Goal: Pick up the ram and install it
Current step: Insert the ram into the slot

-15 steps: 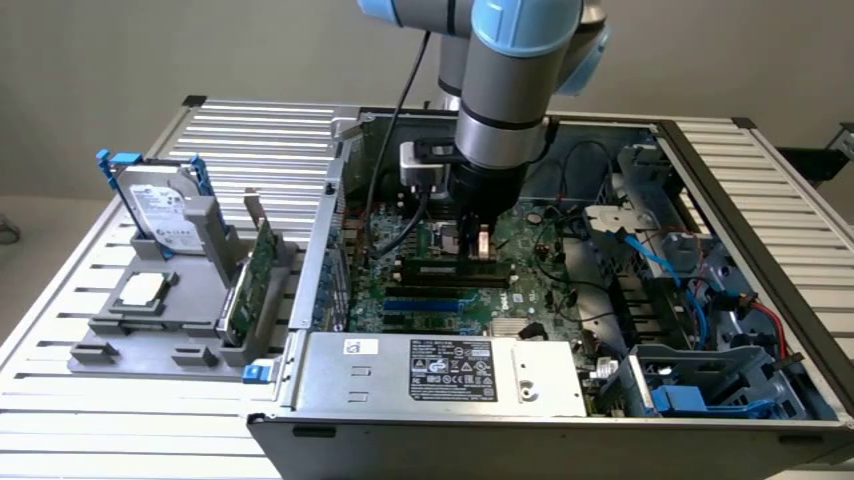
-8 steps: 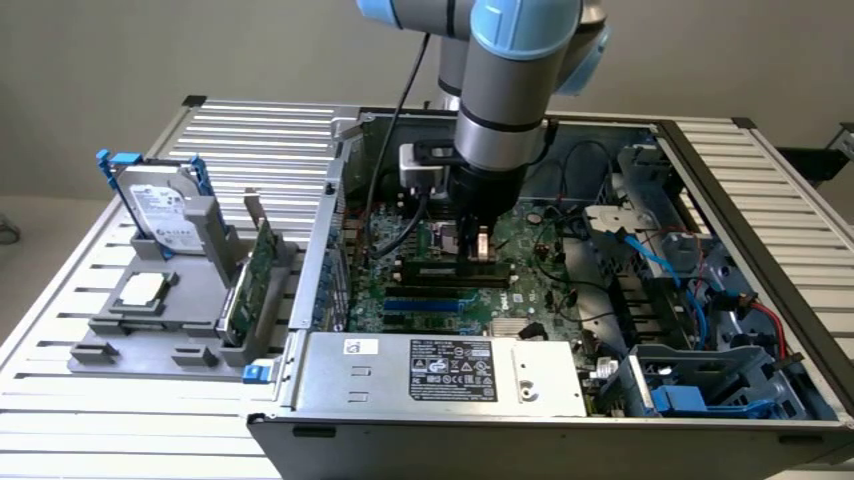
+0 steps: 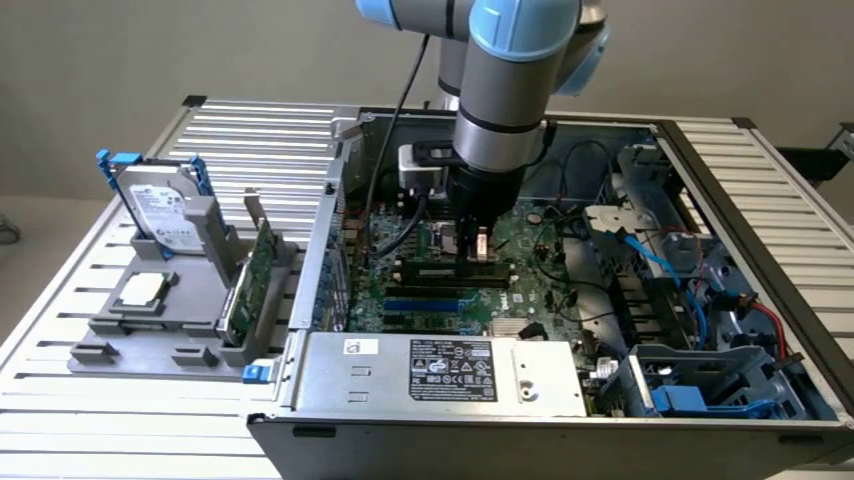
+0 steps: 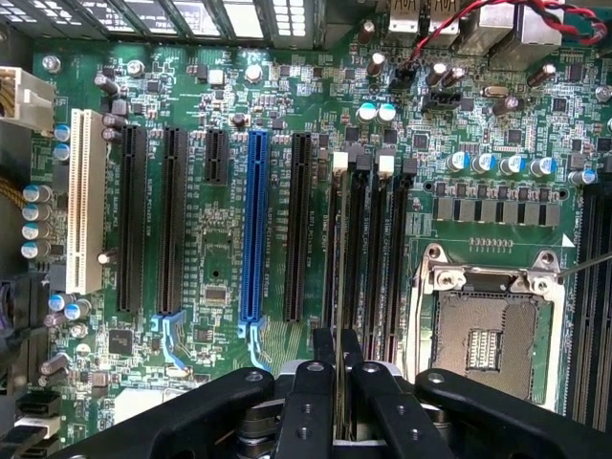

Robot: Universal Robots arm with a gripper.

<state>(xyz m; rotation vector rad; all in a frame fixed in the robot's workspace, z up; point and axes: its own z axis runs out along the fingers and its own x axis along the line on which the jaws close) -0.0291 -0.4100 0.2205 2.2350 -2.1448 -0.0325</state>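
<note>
Although the ram (image 4: 337,382) is not yet seated, the pickup half of the job looks done. The end effector (image 4: 337,349) is pressed together on the thin stick, which appears edge-on as a sliver between the two black fingers (image 4: 316,387). In the wrist view that sliver lines up lengthwise with the bank of black memory slots (image 4: 368,239) on the motherboard (image 4: 220,316). All of these slots look empty, with white or dark latches (image 4: 339,161) at their far end. How close the stick's lower edge is to a slot I cannot tell.

In the exterior view the end effector (image 3: 477,240) hangs low inside the open computer case (image 3: 400,400), just over the slots near the board's middle. Toward nine o'clock from it, out on the slatted tabletop (image 3: 254,130), a grey holder (image 3: 134,330) carries the hard drive (image 3: 167,210) and the expansion card (image 3: 254,285), both well apart from the work. What remains, by my reading, is the insertion itself.
</note>
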